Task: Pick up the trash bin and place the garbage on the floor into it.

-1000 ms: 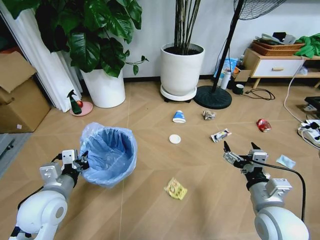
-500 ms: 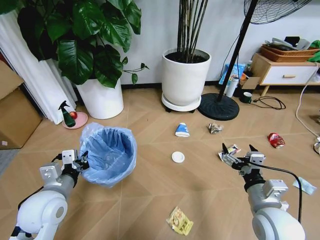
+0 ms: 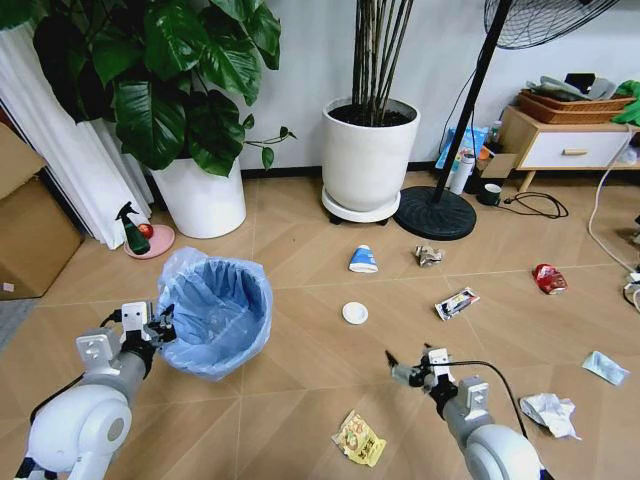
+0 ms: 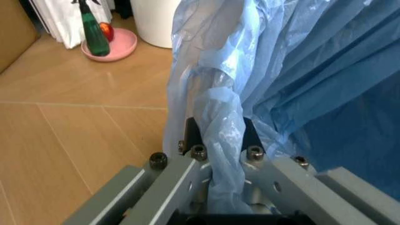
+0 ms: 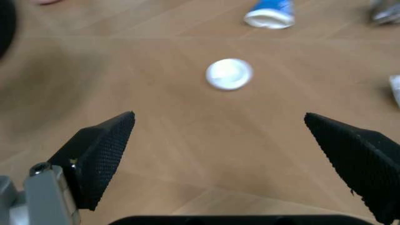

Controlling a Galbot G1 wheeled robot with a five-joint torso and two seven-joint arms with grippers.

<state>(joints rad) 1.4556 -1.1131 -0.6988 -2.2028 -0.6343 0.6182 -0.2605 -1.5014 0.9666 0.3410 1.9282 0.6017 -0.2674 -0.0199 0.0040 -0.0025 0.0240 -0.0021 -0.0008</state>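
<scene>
Mid-task: bin point(image 3: 222, 312) in hand, litter not yet gathered. Left pincer point(image 3: 160, 325) clamped on the bin's near-left rim, blue bag point(image 4: 220, 122) pinched between its jaws in the left wrist view. Whether lifted clear of the floor point(image 3: 300, 390) or resting on it, cannot tell.

Right pincer point(image 3: 408, 372) well above the floor at centre-right, spread wide and holding nothing; in the right wrist view, both fingertips point(image 5: 103, 150) far apart with bare planks between. Aimed toward the white lid point(image 5: 229, 73), which lies well ahead, with the cup point(image 5: 270, 13) beyond it.

Nearest litter in the head view: yellow wrapper point(image 3: 359, 439), just beside the right arm on its left. Farther off: lid point(image 3: 354, 313), cup point(image 3: 363, 260), a silver wad point(image 3: 429, 256), a striped wrapper point(image 3: 456, 303), red can point(image 3: 550, 279), pale packet point(image 3: 605, 367), white paper wad point(image 3: 551, 412).

Probably next: picking one piece, lowering squarely over it, closing on something flat against the planks, then carrying it across to the bin's mouth. Flat lid likely awkward to pinch.

Bin interior: blue liner visible, no litter seen inside.
</scene>
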